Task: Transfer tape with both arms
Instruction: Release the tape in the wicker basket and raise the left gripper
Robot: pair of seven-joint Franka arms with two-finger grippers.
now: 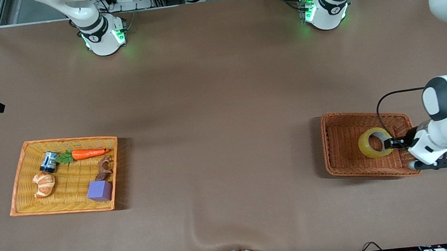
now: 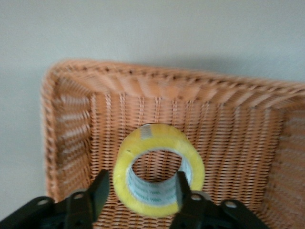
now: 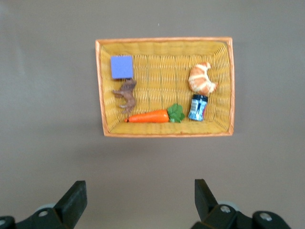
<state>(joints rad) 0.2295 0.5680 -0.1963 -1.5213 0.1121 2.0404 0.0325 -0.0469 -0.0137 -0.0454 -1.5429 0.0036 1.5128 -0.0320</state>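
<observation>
The tape (image 1: 375, 143) is a yellow ring with a grey core, lying flat in the brown wicker basket (image 1: 340, 130) at the left arm's end of the table. My left gripper (image 1: 392, 143) is above that basket with its fingertips clear above the ring. In the left wrist view the tape (image 2: 159, 148) sits between the open fingers of the left gripper (image 2: 141, 191); one finger (image 2: 99, 191) stands just outside the ring and the other overlaps its wall. My right gripper (image 3: 138, 200) is open and empty, high over bare table, at the left edge of the front view.
A yellow wicker tray (image 1: 20, 171) at the right arm's end holds a carrot (image 1: 85, 153), a croissant (image 1: 44, 184), a purple block (image 1: 99, 190), a small blue can (image 1: 49, 161) and a brown figure (image 1: 104, 168). The tray also shows in the right wrist view (image 3: 228, 86).
</observation>
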